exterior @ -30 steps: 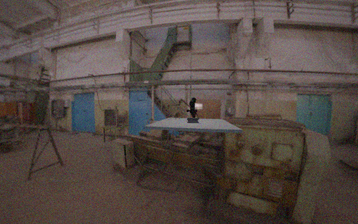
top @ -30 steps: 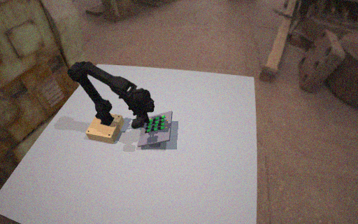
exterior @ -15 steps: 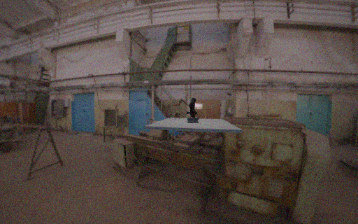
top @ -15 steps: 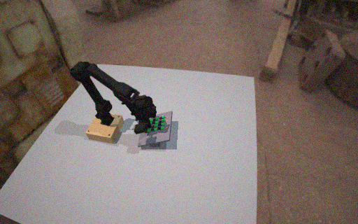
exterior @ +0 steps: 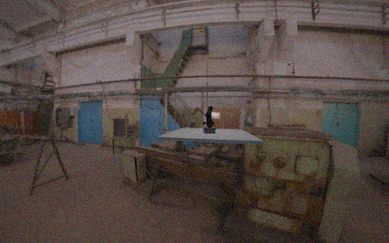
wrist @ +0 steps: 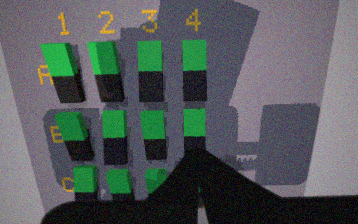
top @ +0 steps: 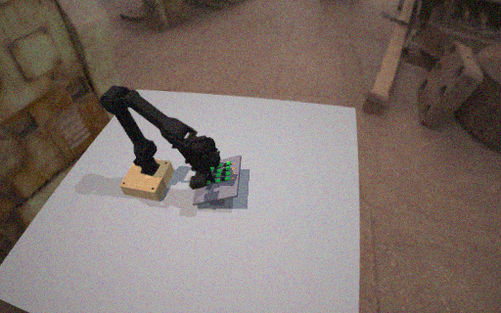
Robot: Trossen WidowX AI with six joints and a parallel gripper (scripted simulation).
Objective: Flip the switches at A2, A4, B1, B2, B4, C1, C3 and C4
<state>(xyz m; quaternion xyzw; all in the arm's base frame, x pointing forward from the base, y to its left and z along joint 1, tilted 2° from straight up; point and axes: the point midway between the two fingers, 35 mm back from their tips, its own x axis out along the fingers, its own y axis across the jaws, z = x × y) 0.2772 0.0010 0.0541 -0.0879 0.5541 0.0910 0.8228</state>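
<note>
my gripper (wrist: 196,155) pressed together, holding nothing, tip low over row C near column 4 | switch panel (top: 234,188) lies on desk (top: 294,196) before my base | risk: C4 hidden beneath me; tip may clip C3 (wrist: 156,179) or B4 (wrist: 194,123)
</note>
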